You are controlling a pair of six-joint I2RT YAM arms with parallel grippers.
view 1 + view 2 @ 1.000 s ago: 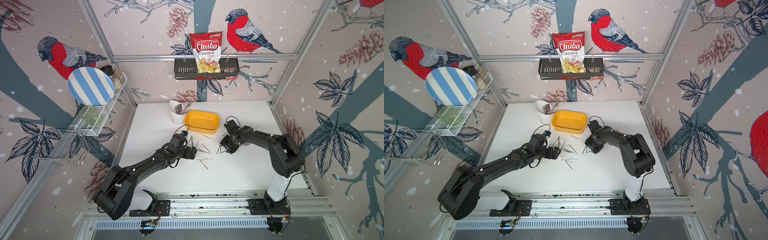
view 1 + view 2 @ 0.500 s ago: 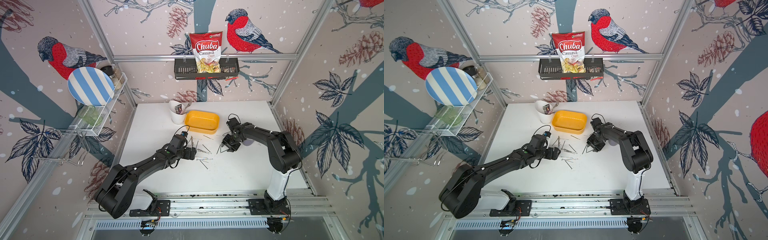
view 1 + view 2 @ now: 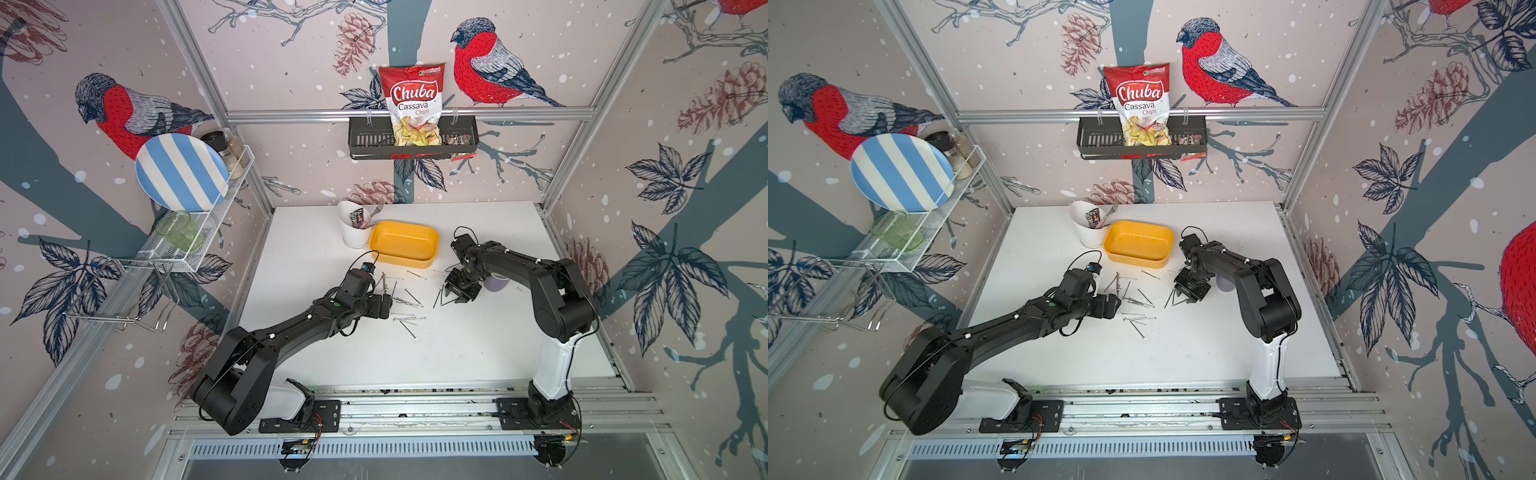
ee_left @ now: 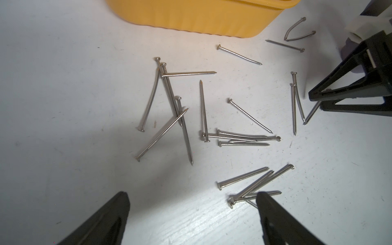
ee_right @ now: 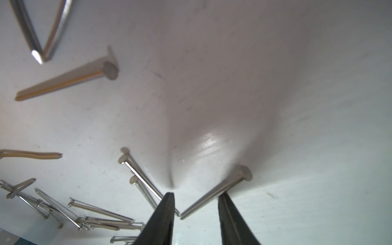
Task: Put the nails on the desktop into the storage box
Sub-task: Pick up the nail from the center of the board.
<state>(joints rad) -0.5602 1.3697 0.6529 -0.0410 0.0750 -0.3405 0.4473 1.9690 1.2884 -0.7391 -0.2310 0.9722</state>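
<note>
Several grey nails (image 3: 409, 318) (image 3: 1139, 319) lie scattered on the white desktop (image 3: 478, 357) in front of the yellow storage box (image 3: 401, 261) (image 3: 1138, 259). My left gripper (image 3: 384, 305) (image 4: 193, 195) hovers low at the left edge of the scatter, open wide, with mostly bare desktop between its fingers. One finger (image 4: 273, 212) overlaps a small bundle of nails (image 4: 254, 182). My right gripper (image 3: 457, 293) (image 5: 196, 195) points down at the right end of the scatter. Its jaws stand narrowly apart astride one nail (image 5: 214, 193), which lies on the desktop, with a gap showing on both sides.
A white cutlery cup (image 3: 353, 232) stands against the storage box's left end. A lilac mug (image 3: 496, 282) sits half hidden behind the right arm. On the back wall hangs a black basket (image 3: 365, 141) with a chips bag. A wire rack (image 3: 199, 245) holds a striped plate at the left.
The right gripper's jaws have narrowed around the nail and the right wrist has shifted slightly. The left arm and the nails have not moved.
</note>
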